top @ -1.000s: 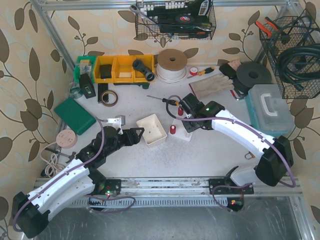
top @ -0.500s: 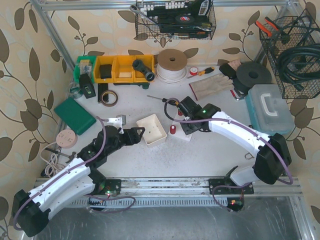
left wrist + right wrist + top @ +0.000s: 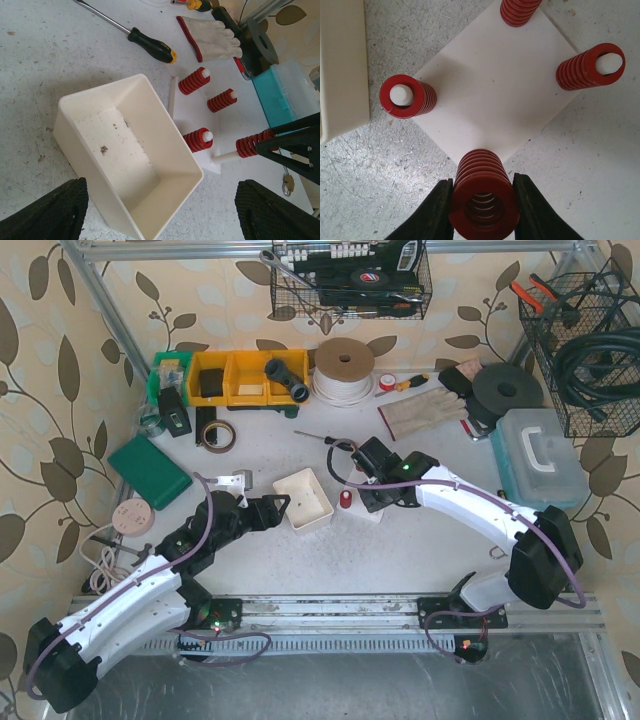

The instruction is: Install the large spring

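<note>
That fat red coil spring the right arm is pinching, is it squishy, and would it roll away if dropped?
Probably stiff: the thick red coil spring looks unsquashed in the right tool. Being a cylinder, it would likely roll if laid on its side. Its glossy coils may be a bit slippery.

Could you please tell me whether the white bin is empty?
Empty: the white bin shows only its bare, speckled floor in the left wrist view.

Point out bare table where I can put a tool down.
Widest: the strip between bin, plate and the near rail. Smaller: between tape, screwdriver and bin. Crowded along the back: yellow trays, spool, glove.
</note>
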